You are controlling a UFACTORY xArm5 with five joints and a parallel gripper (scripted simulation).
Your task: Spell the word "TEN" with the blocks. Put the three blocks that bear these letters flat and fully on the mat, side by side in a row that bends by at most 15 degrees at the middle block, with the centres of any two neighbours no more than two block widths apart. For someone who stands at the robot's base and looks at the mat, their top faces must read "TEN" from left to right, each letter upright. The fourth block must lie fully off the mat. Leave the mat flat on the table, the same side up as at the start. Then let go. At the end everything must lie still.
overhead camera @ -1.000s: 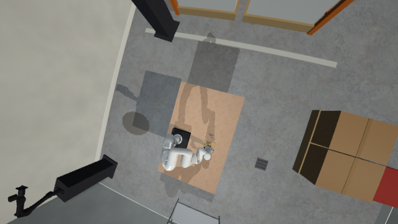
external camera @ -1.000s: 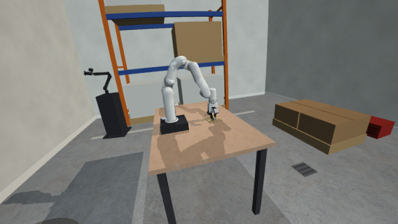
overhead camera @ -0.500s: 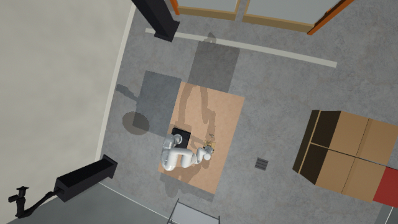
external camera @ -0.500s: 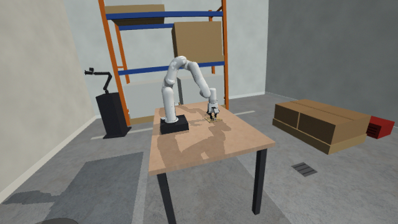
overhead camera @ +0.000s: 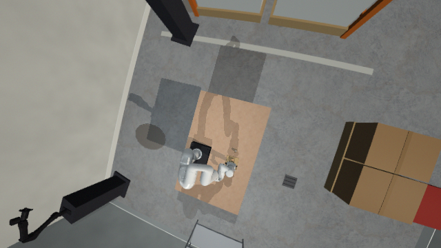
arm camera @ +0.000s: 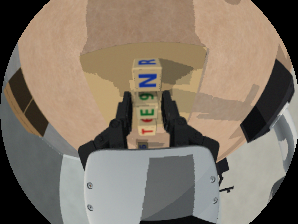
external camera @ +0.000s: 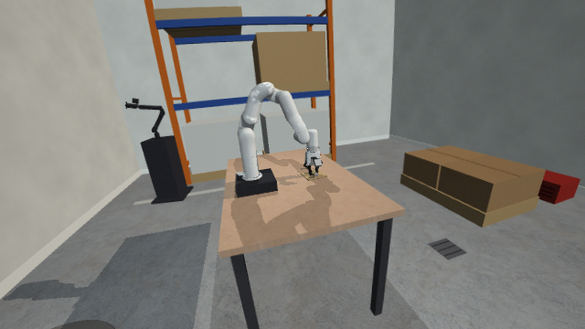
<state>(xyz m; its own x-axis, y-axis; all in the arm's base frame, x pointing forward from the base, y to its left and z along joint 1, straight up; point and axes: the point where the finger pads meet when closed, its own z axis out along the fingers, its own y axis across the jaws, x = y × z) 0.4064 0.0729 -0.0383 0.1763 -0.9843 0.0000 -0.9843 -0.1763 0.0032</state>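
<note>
Claw housing: filling the near edge of the wrist view, partly hiding the last block.
Claw: standing partly open over the mat, fingers pointing down, gripping nothing; showing a gap on each side of the row.
Mat: lying on the table, carrying the N block and the E block.
N block: sitting just beyond the fingertips, on the mat, at the far end of the row.
E block: sitting between the fingers, next to the N block, touching neither finger as far as can be seen.
T block: sitting next in line beyond the E block, closer to the housing; lying near the mat's edge, perhaps not fully on.
Fourth block: showing only in part beneath the housing, seemingly resting off the mat; hiding too much for reading its letter.
Handling: probably behaving as light, stiff, hard cubes, hardly fragile; possibly sliding or twisting under an uneven push.
Hold: best taking the E block by its two opposite bare sides, low and centred, closing evenly, keeping clear of neighbours.
Order: seemingly reading T, E, N from the base side; needing a check of uprightness and spacing.
</note>
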